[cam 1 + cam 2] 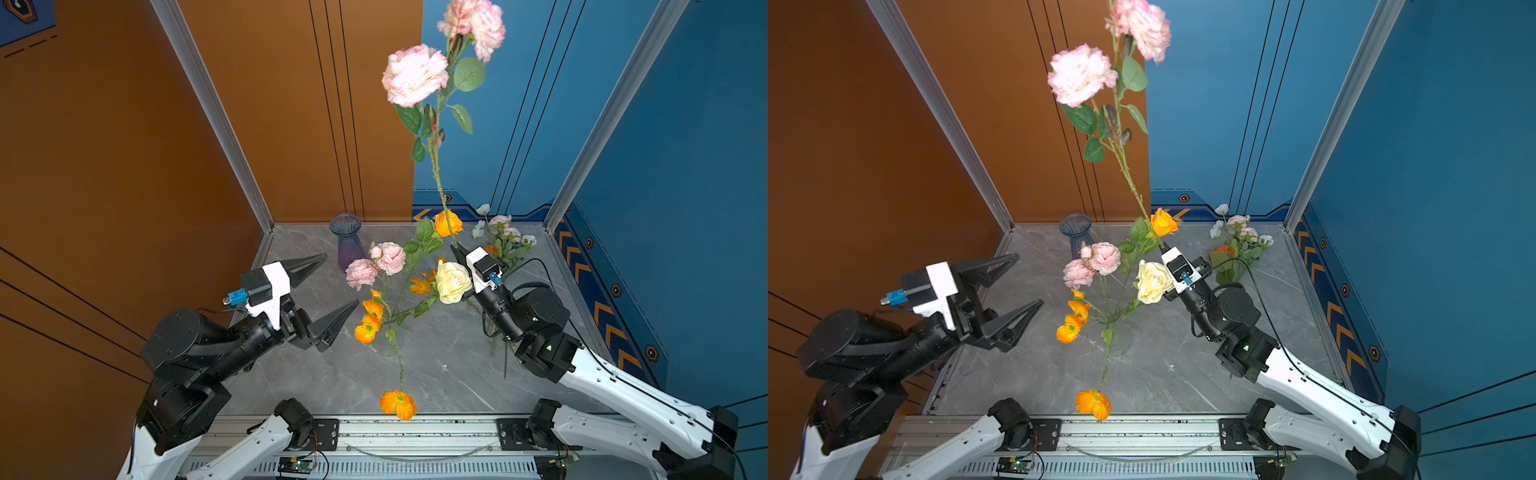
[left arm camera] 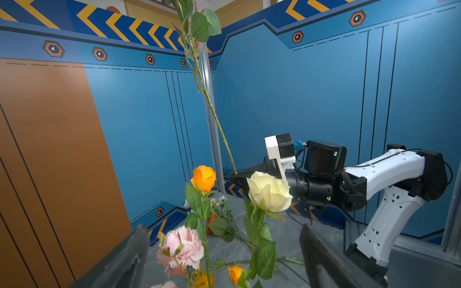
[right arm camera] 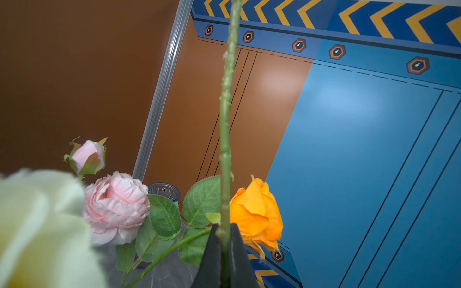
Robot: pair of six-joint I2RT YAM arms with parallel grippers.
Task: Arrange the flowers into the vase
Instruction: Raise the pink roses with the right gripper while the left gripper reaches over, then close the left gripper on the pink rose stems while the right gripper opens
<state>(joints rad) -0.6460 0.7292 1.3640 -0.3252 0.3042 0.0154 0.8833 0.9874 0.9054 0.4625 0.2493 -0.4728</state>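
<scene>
Nearest the rail, an orange poppy point(image 1: 398, 404) droops over the front edge of the table point(image 1: 457, 374), its stem running back toward the arranged flowers point(image 1: 390, 259). To the left, the left gripper point(image 1: 341, 279) hovers with its fingers spread wide and nothing between them. It points at the bouquet, probably ready to steady or receive a stem. The pink, cream and orange blooms mid-table stand in what seems to be a clear vase point(image 1: 1120, 337), though its glass is hard to make out. Just behind them, the right gripper point(image 1: 456, 248) has its fingers pinched on the bottom end of a tall pink-bloomed stem point(image 1: 436, 174), holding it upright and high so the cut end can be lowered among the others. Farther back, a dark vase point(image 1: 345, 239) stands empty by the corner, and a small bunch point(image 1: 505, 245) lies near the far right wall, not yet placed.
</scene>
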